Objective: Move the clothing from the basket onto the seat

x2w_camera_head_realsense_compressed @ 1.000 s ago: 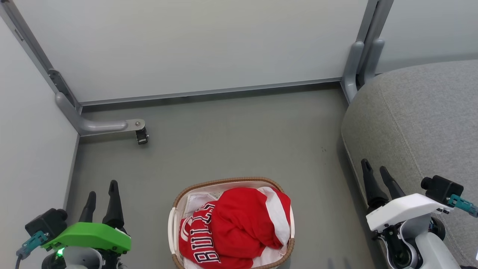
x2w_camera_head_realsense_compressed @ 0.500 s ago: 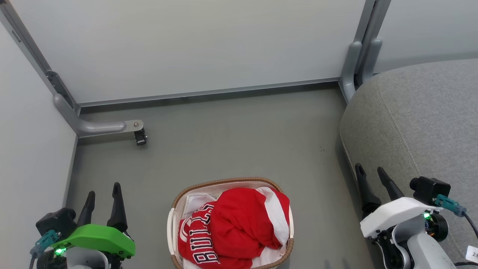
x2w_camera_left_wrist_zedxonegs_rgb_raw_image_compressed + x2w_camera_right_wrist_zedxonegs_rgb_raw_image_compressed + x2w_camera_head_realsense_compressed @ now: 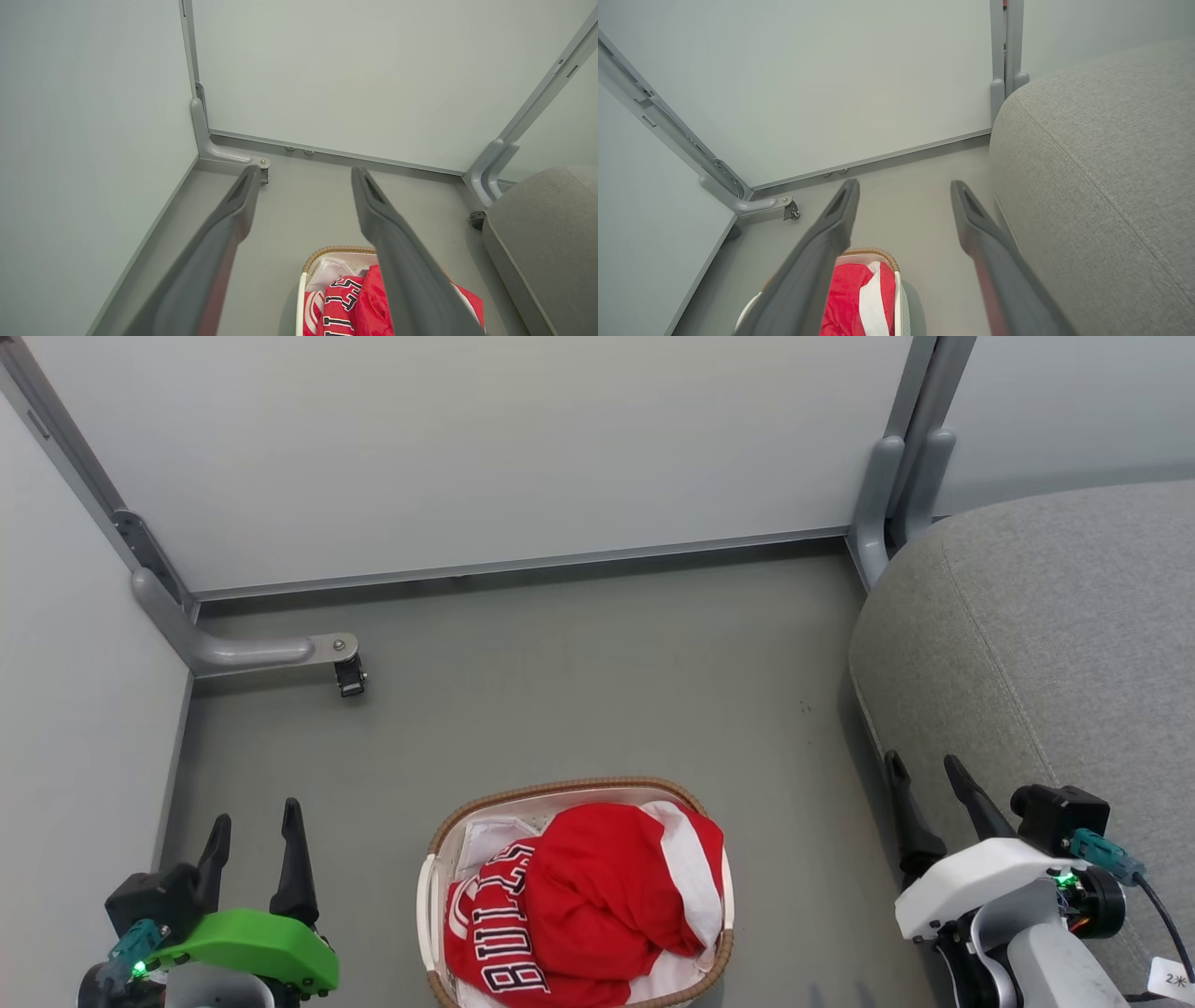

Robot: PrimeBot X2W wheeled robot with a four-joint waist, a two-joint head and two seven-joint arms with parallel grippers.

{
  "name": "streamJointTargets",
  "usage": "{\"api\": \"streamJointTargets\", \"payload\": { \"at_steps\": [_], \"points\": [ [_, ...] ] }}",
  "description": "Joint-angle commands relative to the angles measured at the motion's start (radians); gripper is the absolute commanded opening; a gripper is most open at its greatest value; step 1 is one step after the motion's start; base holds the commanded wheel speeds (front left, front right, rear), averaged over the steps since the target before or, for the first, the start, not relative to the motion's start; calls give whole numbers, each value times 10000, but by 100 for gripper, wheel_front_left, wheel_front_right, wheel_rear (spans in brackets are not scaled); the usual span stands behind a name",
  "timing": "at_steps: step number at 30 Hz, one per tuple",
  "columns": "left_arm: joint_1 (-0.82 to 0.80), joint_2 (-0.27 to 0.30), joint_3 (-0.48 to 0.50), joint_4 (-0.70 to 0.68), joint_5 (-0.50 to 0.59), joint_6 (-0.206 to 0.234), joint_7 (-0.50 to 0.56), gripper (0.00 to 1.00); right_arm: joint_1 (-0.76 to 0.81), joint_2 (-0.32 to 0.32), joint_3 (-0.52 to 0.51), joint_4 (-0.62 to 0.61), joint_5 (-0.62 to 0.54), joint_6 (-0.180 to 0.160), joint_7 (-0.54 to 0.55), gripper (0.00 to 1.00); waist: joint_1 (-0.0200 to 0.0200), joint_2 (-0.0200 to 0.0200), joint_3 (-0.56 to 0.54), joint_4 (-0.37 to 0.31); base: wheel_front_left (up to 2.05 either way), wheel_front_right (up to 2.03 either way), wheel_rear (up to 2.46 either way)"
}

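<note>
Clothing (image 3: 597, 896) heaped in basket (image 3: 560, 789) on floor (image 3: 579, 691). My left jaws and right jaws both wide, empty. Right jaws by seat (image 3: 1046, 616); contact unclear.

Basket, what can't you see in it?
Head view: the basket's near end is cut off by the bottom edge.
Head view: whatever lies under the red clothing is hidden by it.
Left wrist view: a left pincer finger covers part of the red clothing.
</note>
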Motion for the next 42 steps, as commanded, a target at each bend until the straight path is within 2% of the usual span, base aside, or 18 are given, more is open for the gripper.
{"api": "streamJointTargets", "payload": {
  "at_steps": [1,23,42],
  "points": [
    [14,20,49,-49,299,3,-85,100,-92,11,-56,12,-184,2,-102,100,0,0,-1,6,0,0,0],
    [497,-376,664,-54,2113,-238,-557,100,129,166,-304,258,-1838,3,-580,100,0,0,-109,-13,0,0,0],
    [481,-485,810,56,3654,-432,-907,100,1,120,-63,434,-3228,1,-925,100,0,0,7,-100,0,0,0]
  ]
}}
